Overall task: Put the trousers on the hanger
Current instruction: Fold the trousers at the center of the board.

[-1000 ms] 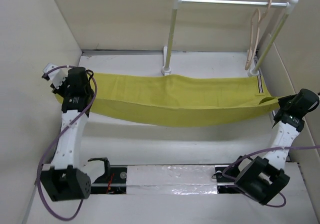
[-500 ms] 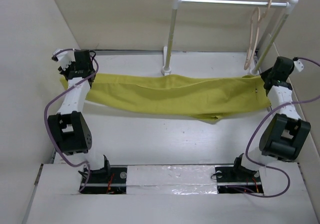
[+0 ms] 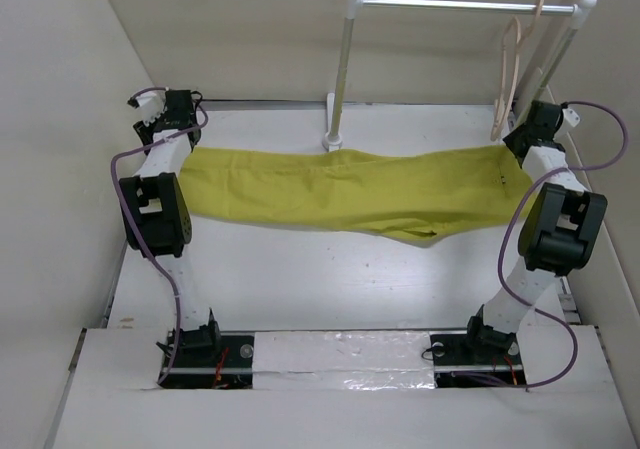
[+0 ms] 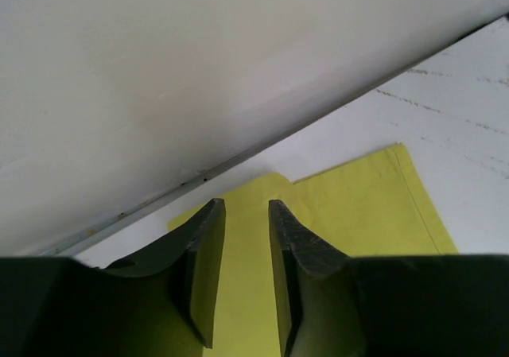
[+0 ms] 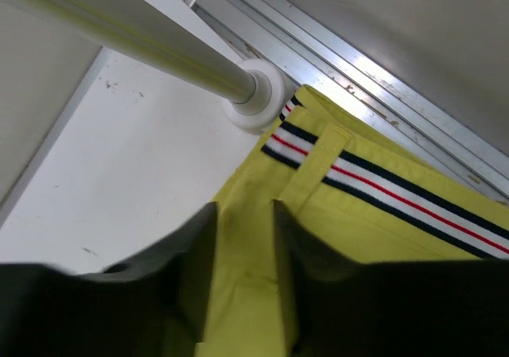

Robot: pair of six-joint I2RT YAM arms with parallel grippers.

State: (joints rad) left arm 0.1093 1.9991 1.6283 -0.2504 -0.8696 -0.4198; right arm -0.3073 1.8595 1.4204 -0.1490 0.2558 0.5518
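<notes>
Laid flat and stretched lengthwise just in front of the white rail rack (image 3: 343, 69): mustard-yellow trousers (image 3: 340, 194), striped waistband (image 5: 374, 186) beside the rack's right post, probably smoothed for draping over the wooden hanger (image 3: 509, 69) hung at the rack's right end. Left gripper (image 4: 245, 206) and right gripper (image 5: 244, 210): parted narrowly above the cloth ends, gripping nothing.

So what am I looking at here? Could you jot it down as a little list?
trousers: yellow, spread flat across the table, waistband at the right end
hanger: bare, hanging on the rack at the back right
left gripper: over the leg end, jaws parted
right gripper: over the waistband end, jaws parted
task state: trousers not yet on hanger
</notes>
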